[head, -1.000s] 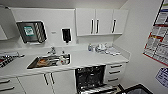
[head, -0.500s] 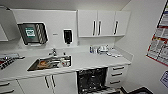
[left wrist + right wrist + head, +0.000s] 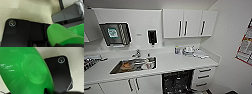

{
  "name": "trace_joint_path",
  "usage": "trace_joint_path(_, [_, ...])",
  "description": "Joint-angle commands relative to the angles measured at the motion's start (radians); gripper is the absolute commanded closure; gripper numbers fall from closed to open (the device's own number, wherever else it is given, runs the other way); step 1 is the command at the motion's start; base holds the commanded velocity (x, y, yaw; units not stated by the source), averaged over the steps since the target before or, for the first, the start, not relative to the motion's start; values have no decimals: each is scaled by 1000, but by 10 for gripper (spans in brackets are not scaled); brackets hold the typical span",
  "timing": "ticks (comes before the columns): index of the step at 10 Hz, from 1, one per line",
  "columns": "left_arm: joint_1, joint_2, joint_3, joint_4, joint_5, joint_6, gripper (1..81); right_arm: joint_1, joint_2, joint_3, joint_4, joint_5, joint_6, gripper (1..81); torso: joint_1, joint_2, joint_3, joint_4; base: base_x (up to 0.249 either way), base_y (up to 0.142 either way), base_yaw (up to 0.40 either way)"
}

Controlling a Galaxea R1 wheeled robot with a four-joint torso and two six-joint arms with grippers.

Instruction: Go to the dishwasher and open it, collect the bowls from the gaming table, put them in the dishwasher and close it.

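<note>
1. Dishwasher (image 3: 177,82) sits at 6 o'clock in the head view, under the worktop (image 3: 179,63), its dark racks exposed: judged open to receive loads.
2. Sink (image 3: 134,65) lies at 9 o'clock of it.
3. A green bowl (image 3: 23,70) looms in the right wrist view, another (image 3: 60,33) in the left; likely carried for loading.
4. State of either claw: cannot tell.

Even, bright light washes the white kitchen in the head view, soft and blurred throughout, with lines bowing toward the edges. Glare streaks the sink (image 3: 134,65); the green bowl (image 3: 25,72) shows pale highlights and fuzzy, out-of-focus edges in both wrist views
</note>
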Motion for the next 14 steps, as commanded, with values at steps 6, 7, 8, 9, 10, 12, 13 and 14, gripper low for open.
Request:
trace_joint_path(6, [-66, -12, 20, 9, 32, 1, 811, 51, -5, 9, -9, -49, -7, 811, 1, 0, 0, 0, 138, 0, 0])
trace_joint_path(7, [-66, -12, 20, 9, 32, 1, 811, 51, -7, 9, -9, -49, -7, 811, 1, 0, 0, 0, 137, 0, 0])
trace_joint_path(8, [-66, -12, 20, 9, 32, 1, 811, 53, -5, 9, -9, -49, -7, 811, 1, 0, 0, 0, 138, 0, 0])
trace_joint_path(9, [-66, -12, 20, 9, 32, 1, 811, 53, -5, 9, -9, -49, -7, 811, 1, 0, 0, 0, 138, 0, 0])
trace_joint_path(10, [-66, -12, 20, 9, 32, 1, 811, 53, -5, 8, -9, -49, -7, 811, 1, 0, 0, 0, 138, 0, 0])
trace_joint_path(12, [-66, -12, 19, 8, 32, 1, 811, 54, -5, 9, -9, -49, -7, 811, 1, 0, 0, 0, 134, 0, 0])
trace_joint_path(13, [-66, -12, 19, 9, 32, 1, 811, 54, -5, 9, -11, -49, -7, 811, 1, 0, 0, 0, 63, 0, 0])
trace_joint_path(14, [-66, -10, 17, 9, 32, 1, 811, 54, -4, 9, -9, -49, -7, 811, 3, 1, 0, 0, 0, 0, 0])
